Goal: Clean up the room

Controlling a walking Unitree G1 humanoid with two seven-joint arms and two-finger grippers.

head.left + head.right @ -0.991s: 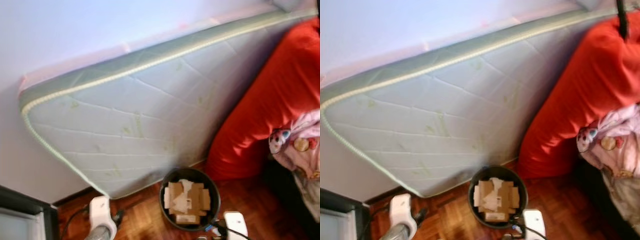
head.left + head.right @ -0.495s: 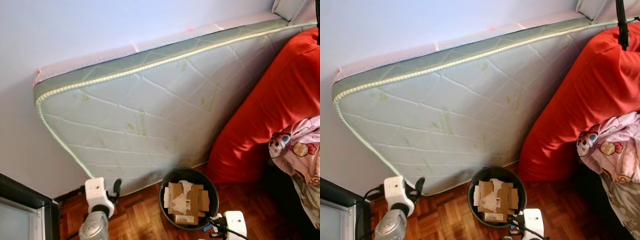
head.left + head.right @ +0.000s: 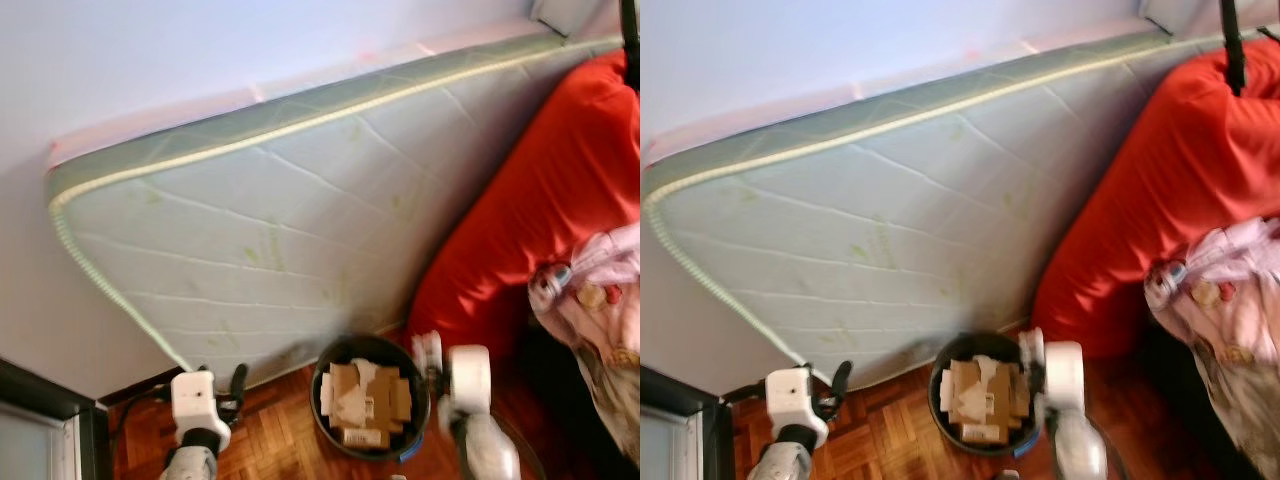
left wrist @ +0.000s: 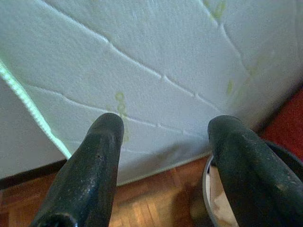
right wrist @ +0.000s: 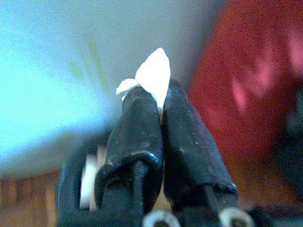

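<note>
We see a black bin (image 3: 368,400) on the wood floor (image 3: 270,440), near the middle of the scene, holding cardboard scraps (image 3: 362,398). Behind it a pale mattress (image 3: 280,220) leans on edge against the wall (image 3: 150,50), and a red cushion (image 3: 540,210) slumps to the right of it, with a pink printed cloth (image 3: 600,300) lying further right.

Our right gripper (image 5: 158,106) hangs at the bin's right rim, blurred in the head views. In its wrist view the two fingers (image 5: 137,123) are pressed together, pinching a small white scrap (image 5: 152,75) whose tip sticks out past them; the bin's dark rim shows below the fingers.

Our left gripper (image 4: 163,137) sits low on the left, near the mattress's lower corner and to the left of the bin. Its fingers (image 4: 94,161) are spread wide apart with nothing between them, pointing at the mattress face, and the bin's edge shows beside one finger.

A dark frame (image 3: 40,410) stands at the near left corner.
</note>
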